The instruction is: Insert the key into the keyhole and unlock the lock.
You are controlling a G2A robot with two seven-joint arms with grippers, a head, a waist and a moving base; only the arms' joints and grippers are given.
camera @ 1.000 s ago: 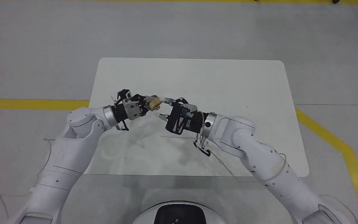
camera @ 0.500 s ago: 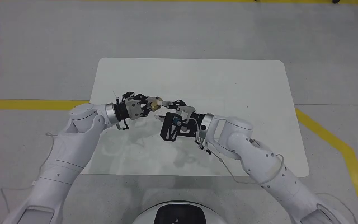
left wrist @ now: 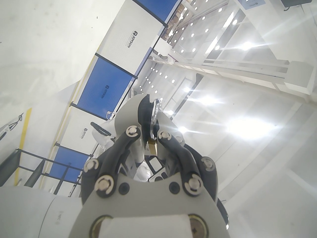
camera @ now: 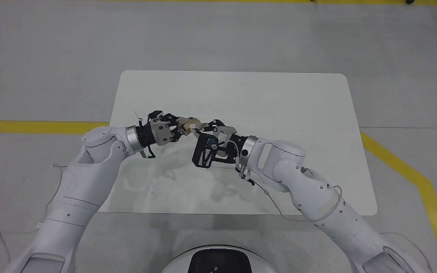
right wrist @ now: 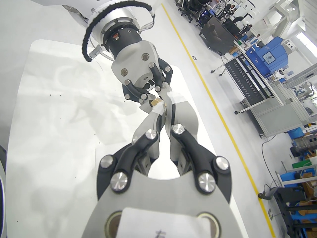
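Two end effectors meet tip to tip above the left half of the tabletop (camera: 293,95). The left end effector (camera: 179,127) is clenched on the brass lock (camera: 185,125), and the right end effector (camera: 198,126) is clenched on the key (right wrist: 165,111). Lock sits dead ahead of the right tips, touching or just beside them, and both tools line up roughly along the tabletop's long edges, so I'd push and twist along that line. Can't tell if the blade is seated in the keyhole; fingers hide it.
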